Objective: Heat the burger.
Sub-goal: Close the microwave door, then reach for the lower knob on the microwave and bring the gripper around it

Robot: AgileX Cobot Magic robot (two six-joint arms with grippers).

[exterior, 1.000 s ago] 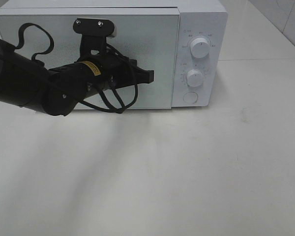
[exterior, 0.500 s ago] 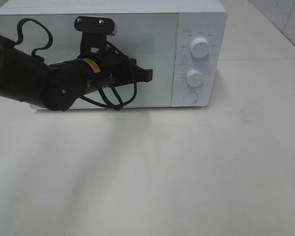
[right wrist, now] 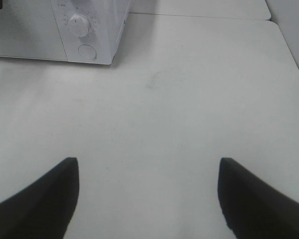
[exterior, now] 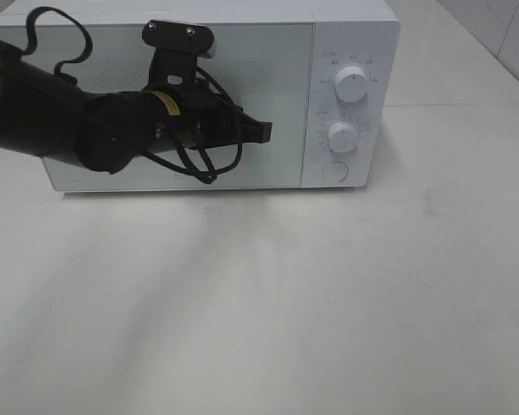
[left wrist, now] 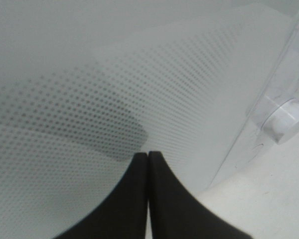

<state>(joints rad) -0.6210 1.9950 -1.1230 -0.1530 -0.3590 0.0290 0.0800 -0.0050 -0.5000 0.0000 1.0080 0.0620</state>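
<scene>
– Now, left end first: what do you have?
– My left gripper [exterior: 265, 131] has its black fingers pressed together with nothing between them. It hangs just in front of the dotted frosted-glass door [exterior: 277, 78] of the white box-shaped microwave oven [exterior: 355, 26], tips aimed toward the control strip. The door sits flush, closed.
– And the burger?
– Not in any view. The frosting hides the cavity, so I cannot tell whether it is inside.
– Step in hand?
– My judgement: the controls. The lower white round knob [exterior: 342, 137] is nearest the tips, the upper white round knob [exterior: 352, 85] is above it, and a flat round button [exterior: 334, 171] is below.
– How would you do it well?
– Part the fingers first, come square onto the knob, grip both sides of its rim and turn about its axis. I would keep off the button, which is likely the door release.
– Surroundings?
– My right gripper [right wrist: 148, 164] is spread wide and empty over the bare white tabletop [exterior: 329, 303], well apart from the oven. Nothing lies between the tips and the knobs. The bulky black left arm [exterior: 43, 112] hides part of the door from the high camera.
</scene>
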